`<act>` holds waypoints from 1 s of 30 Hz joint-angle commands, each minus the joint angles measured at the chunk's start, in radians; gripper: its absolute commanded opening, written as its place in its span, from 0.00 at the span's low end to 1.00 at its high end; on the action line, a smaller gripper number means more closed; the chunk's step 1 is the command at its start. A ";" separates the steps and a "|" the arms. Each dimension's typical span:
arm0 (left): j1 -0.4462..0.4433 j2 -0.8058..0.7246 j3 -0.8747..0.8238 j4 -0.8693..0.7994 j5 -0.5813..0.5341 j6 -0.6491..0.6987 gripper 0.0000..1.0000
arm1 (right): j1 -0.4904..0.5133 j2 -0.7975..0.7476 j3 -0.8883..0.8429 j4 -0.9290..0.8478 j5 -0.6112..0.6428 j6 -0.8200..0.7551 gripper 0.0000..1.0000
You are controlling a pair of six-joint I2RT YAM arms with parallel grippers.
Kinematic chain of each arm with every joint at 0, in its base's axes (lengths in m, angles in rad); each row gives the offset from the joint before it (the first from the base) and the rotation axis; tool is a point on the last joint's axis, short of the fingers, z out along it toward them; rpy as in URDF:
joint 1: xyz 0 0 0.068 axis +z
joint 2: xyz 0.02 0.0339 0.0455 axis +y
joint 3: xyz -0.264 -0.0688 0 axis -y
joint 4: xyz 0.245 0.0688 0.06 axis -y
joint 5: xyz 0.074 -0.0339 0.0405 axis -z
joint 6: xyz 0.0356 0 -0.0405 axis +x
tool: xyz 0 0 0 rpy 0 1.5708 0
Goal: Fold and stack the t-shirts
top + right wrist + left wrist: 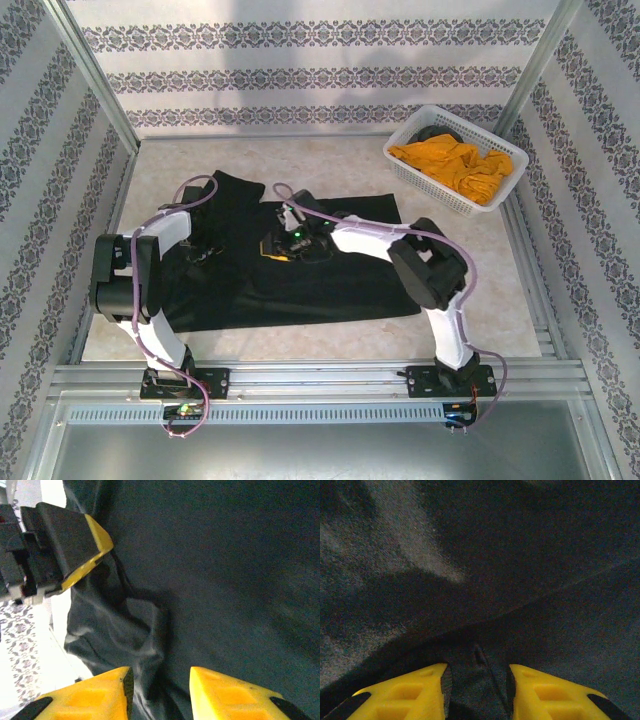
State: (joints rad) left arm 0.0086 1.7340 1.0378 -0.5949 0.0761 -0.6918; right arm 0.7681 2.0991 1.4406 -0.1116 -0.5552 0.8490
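Top external: black t-shirt (330,285) spread flat, creased mid.

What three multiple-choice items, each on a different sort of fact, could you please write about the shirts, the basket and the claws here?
1. Where is the orange t-shirt? A draped on an arm; B in the white basket; C hung on the wall.
2. How does the black t-shirt lie? A rolled up tight; B hanging in the air; C spread on the table.
3. What colour are the fingers of the left claw and right claw? A yellow; B red; C green.
Answers: B, it is heaped within the basket's walls; C, it lies largely flat across the table; A, both wrist views show yellow fingers over dark cloth.
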 commanded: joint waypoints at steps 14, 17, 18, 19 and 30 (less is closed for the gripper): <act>0.002 -0.159 -0.035 -0.043 -0.022 -0.020 0.40 | 0.076 0.209 0.273 -0.213 0.070 -0.086 0.32; 0.002 -0.193 -0.065 -0.043 -0.023 -0.047 0.40 | 0.077 0.226 0.308 -0.227 0.065 -0.090 0.32; 0.002 -0.202 -0.078 -0.042 -0.025 -0.054 0.40 | 0.076 0.233 0.317 -0.227 0.060 -0.088 0.31; 0.002 -0.209 -0.091 -0.038 -0.025 -0.060 0.40 | 0.076 0.241 0.326 -0.227 0.058 -0.087 0.30; 0.004 -0.254 -0.113 -0.060 -0.067 -0.075 0.40 | 0.068 0.255 0.353 -0.233 0.045 -0.088 0.07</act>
State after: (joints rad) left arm 0.0086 1.5101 0.9310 -0.6151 0.0444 -0.7483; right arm 0.8417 2.3371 1.7687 -0.3264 -0.5095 0.7780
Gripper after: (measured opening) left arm 0.399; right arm 0.086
